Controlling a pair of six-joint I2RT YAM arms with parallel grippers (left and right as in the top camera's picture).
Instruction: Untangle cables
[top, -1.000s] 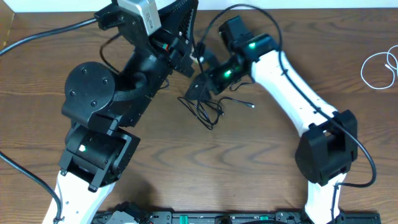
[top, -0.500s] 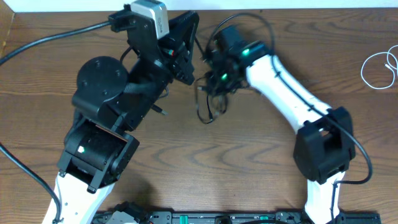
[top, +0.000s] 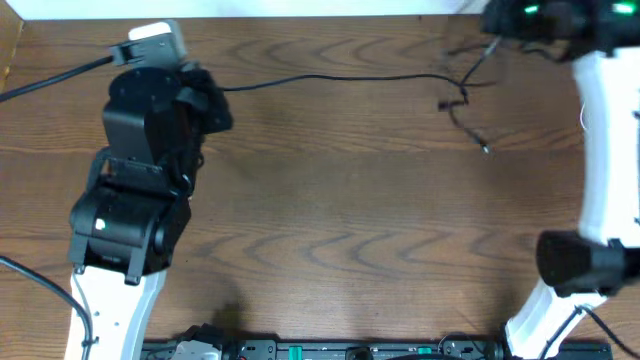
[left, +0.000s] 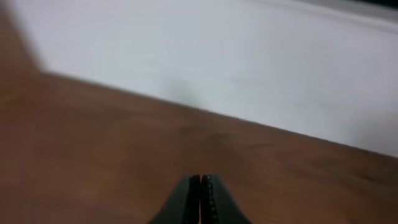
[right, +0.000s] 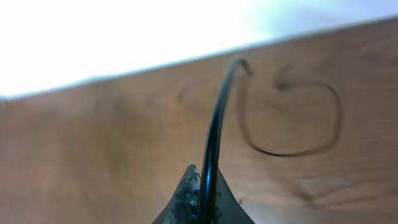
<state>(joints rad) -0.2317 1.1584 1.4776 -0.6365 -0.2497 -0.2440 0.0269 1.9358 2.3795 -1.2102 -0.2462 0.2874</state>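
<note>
A thin black cable (top: 340, 77) stretches across the far side of the table between both arms. Its left end runs into my left gripper (top: 222, 92), whose jaws (left: 200, 182) are pressed together; no cable shows past their tips in the blurred left wrist view. At the right the cable knots into a small tangle (top: 456, 100) with a loose tail and plug (top: 486, 150). My right gripper (top: 493, 43) is shut on the black cable (right: 214, 130), which rises from its jaws (right: 203, 182). A second thin black loop (right: 292, 118) lies beyond. A bit of white cable shows beside the right arm.
The wooden table's far edge (top: 330, 18) meets a white wall close behind both grippers. The left arm's thick black supply cable (top: 50, 75) trails off to the left. The right arm's white link (top: 605, 140) runs down the right side.
The arms have pulled apart from the middle, left arm to the left and right arm to the far right. The bunched black cable is now drawn out between them. The right gripper closed.
</note>
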